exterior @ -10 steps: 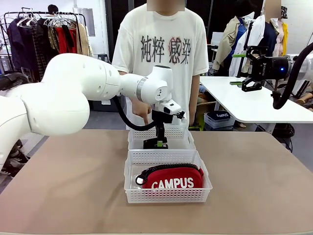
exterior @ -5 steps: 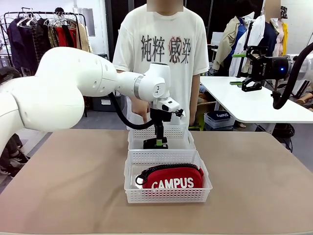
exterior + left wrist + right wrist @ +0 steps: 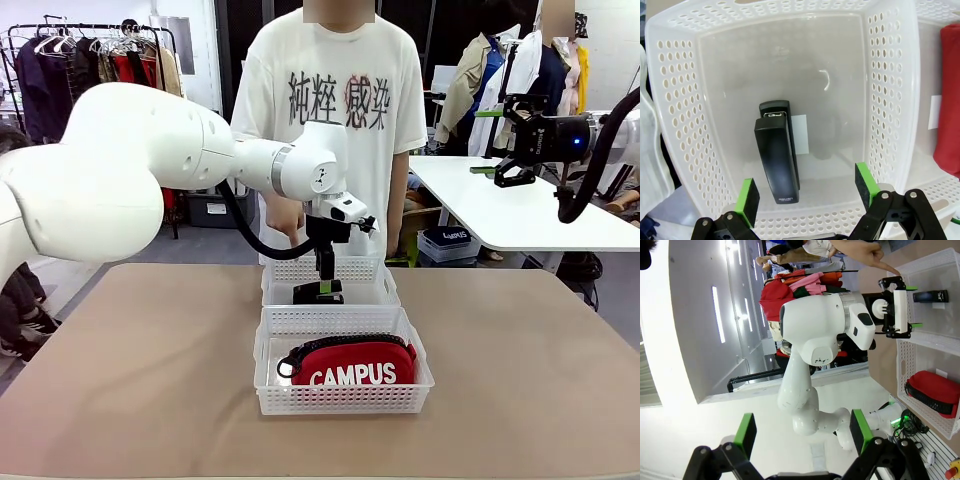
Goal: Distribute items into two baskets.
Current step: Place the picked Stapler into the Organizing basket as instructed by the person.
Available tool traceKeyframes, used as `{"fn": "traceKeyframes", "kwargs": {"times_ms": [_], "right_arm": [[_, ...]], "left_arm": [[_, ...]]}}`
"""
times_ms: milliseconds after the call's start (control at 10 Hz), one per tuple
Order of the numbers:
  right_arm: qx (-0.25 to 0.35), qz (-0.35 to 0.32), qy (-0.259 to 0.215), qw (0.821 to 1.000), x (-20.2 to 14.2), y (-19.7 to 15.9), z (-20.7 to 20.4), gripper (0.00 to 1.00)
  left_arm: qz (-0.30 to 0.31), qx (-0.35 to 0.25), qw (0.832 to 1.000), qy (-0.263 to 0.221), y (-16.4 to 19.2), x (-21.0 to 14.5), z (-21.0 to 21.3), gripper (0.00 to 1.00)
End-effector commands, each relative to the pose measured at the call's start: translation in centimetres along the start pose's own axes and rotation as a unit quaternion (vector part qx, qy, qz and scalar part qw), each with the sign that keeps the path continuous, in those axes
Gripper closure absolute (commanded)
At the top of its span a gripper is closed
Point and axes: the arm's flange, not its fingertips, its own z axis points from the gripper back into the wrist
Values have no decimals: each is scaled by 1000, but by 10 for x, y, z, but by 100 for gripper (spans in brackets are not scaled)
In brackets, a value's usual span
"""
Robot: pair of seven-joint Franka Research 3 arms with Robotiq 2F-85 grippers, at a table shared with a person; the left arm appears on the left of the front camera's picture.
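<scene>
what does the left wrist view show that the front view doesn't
Left wrist view alone: the black stapler lying flat on the far basket's floor beside a small white label, with the left end effector open above it, touching nothing.

Front view alone: the person behind the table, the near basket whole, and the pouch's CAMPUS lettering.

Both: the far basket, the left end effector and the red pouch.

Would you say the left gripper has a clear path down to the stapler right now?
Probably yes: the left gripper hangs open above the far basket, and the stapler lies uncovered on its floor.
</scene>
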Motion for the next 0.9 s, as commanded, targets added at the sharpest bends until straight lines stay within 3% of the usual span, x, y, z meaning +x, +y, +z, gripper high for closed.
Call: {"fn": "traceKeyframes", "kwargs": {"times_ms": [0,600,800], "right_arm": [[-2,-3,-1,1000,-1,3,0,0],[-2,-3,-1,1000,-1,3,0,0],[-2,-3,-1,1000,-1,3,0,0]], "left_arm": [[-4,1,1000,-1,2,0,0,0],[0,-2,1000,1,0,0,-3,0],[48,-28,998,-37,-7,-18,23,0]]}}
